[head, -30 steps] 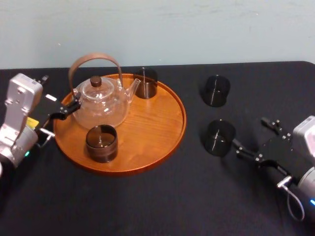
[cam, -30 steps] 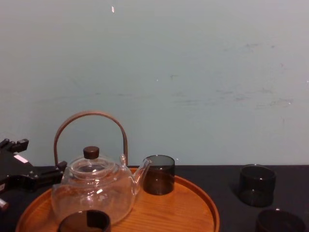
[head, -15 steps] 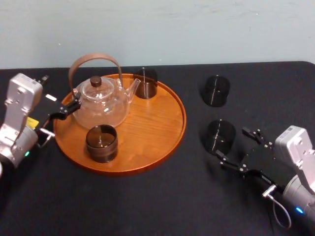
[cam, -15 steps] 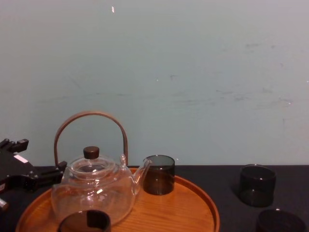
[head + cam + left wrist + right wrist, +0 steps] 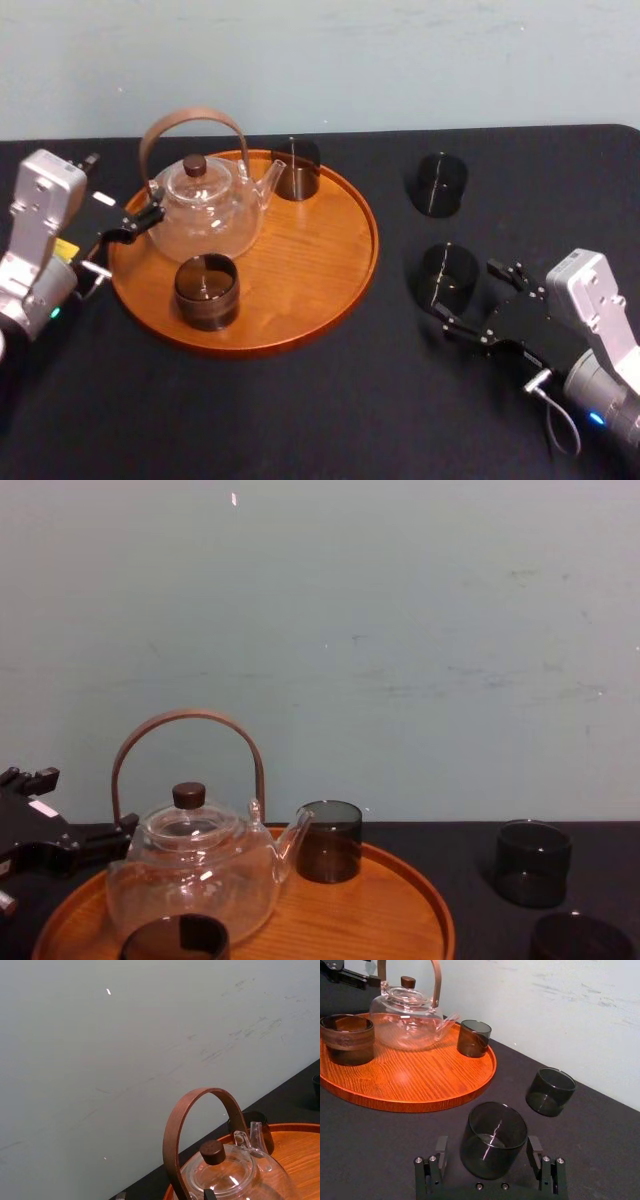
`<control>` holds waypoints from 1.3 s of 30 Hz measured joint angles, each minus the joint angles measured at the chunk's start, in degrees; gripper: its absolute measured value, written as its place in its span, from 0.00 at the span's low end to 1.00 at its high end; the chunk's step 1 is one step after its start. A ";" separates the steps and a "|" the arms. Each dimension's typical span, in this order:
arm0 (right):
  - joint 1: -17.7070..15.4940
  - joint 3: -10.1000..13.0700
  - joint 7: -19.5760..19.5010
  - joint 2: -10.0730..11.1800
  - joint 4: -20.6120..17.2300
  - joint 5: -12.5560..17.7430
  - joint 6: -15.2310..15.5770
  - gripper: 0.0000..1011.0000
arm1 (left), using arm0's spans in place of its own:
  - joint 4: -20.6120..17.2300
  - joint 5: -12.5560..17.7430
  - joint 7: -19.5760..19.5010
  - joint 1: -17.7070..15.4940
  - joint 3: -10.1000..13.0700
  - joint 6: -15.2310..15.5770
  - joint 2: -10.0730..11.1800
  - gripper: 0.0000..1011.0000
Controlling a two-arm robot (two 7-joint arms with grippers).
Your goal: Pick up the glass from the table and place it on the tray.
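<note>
The likely slick, fragile glass (image 5: 447, 276) right of the tray (image 5: 370, 240) is just ahead of the unclenched right gripper (image 5: 488, 1149).

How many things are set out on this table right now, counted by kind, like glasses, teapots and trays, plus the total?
Dark glasses: 4
Glass teapot: 1
Wooden tray: 1
Total: 6
</note>
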 joint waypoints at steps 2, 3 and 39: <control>0.14 0.14 0.24 -0.25 0.25 -0.11 0.08 0.99 | 0.00 0.00 0.00 0.00 0.00 0.00 0.00 1.00; 0.21 0.21 0.33 -0.37 0.37 -0.15 0.13 0.99 | 0.00 0.00 0.00 0.00 0.00 0.00 0.00 1.00; 11.05 0.43 6.63 -9.60 13.45 -4.04 1.68 0.99 | 0.00 0.00 0.00 0.00 0.00 0.00 0.00 1.00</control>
